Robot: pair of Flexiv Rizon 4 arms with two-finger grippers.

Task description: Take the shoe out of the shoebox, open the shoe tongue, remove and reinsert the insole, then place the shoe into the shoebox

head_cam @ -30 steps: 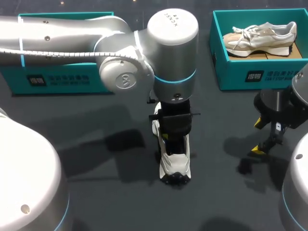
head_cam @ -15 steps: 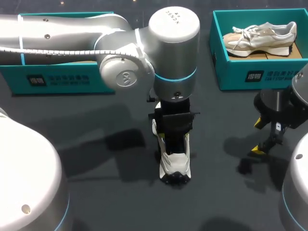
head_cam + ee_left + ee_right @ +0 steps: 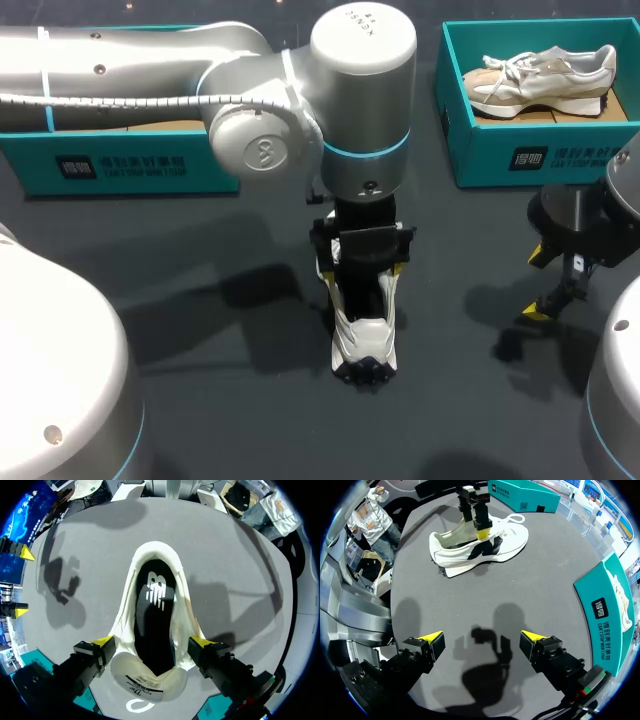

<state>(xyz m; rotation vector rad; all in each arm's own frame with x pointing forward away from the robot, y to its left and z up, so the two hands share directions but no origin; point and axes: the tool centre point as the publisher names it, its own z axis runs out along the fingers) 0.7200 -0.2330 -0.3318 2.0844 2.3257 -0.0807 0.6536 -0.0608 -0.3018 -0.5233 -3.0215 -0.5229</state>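
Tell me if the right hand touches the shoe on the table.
Apart. Right wrist view shows bare table between the right hand and shoe.

Shoe (image 3: 365,340): white with black side patches, upright on its sole mid-counter (image 3: 220,410), heel toward the near edge.
Insole (image 3: 152,625): dark with a white logo, lying inside the shoe, seen through the open collar.
Shoebox (image 3: 120,165): teal, lidless, far left, well apart from the shoe.
Second shoebox (image 3: 540,150): teal, far right, holding a beige-white shoe (image 3: 540,80).
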